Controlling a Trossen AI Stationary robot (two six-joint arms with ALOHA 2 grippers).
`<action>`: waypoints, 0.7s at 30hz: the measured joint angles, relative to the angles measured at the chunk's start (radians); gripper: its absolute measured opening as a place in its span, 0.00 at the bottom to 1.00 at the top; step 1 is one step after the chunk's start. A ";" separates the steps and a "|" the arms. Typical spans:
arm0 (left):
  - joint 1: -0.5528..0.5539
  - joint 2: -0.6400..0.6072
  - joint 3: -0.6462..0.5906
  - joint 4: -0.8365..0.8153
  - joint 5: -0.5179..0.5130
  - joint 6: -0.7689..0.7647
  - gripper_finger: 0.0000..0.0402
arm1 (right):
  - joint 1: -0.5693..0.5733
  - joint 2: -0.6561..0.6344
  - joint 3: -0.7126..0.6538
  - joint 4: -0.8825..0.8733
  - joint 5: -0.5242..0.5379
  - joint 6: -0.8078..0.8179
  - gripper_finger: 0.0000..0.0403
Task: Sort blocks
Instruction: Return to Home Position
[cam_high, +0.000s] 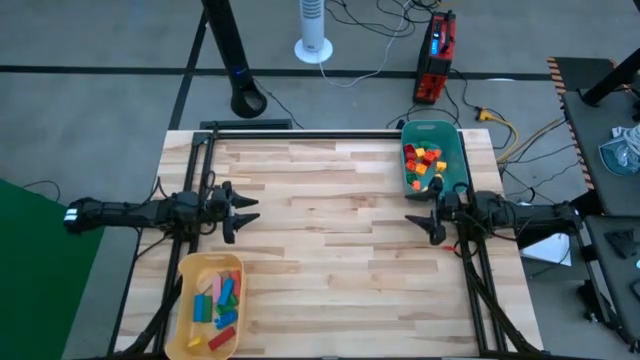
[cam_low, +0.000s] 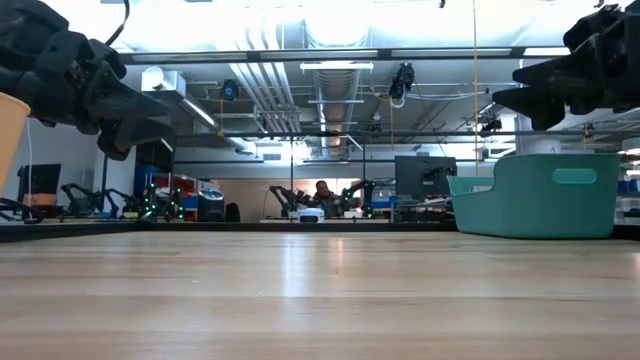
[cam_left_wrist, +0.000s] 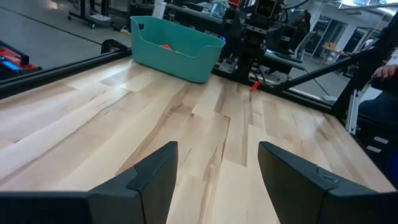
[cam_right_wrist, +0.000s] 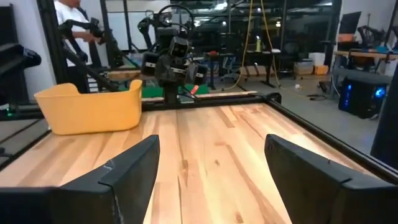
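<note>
The blocks (cam_high: 423, 165) lie in two lots. Red, yellow and orange ones are heaped in the teal bin (cam_high: 452, 158), at the far right corner of the table (cam_high: 330, 270). The others, green, blue, pink and red among them, lie in the yellow tray (cam_high: 190, 268) at the near left corner. No block shows on the bare wood between the two containers. The left gripper (cam_high: 250, 210) hangs above the table's left side, just beyond the tray, its fingers (cam_left_wrist: 149, 180) spread apart and holding nothing. The right gripper (cam_high: 415, 210) hangs above the right side, just on the near side of the bin, its fingers (cam_right_wrist: 130, 171) likewise parted and empty. The two point at each other across the middle, well apart.
</note>
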 joint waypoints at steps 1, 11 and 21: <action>0.000 0.000 0.000 -0.001 0.000 0.000 0.52 | 0.000 0.000 0.000 0.000 0.000 0.009 0.69; 0.000 0.002 0.000 -0.001 0.000 0.000 0.52 | 0.006 0.025 0.000 -0.007 -0.045 0.084 0.66; 0.000 0.006 0.000 -0.001 0.000 0.000 0.52 | 0.006 0.034 0.000 -0.005 -0.046 0.158 0.64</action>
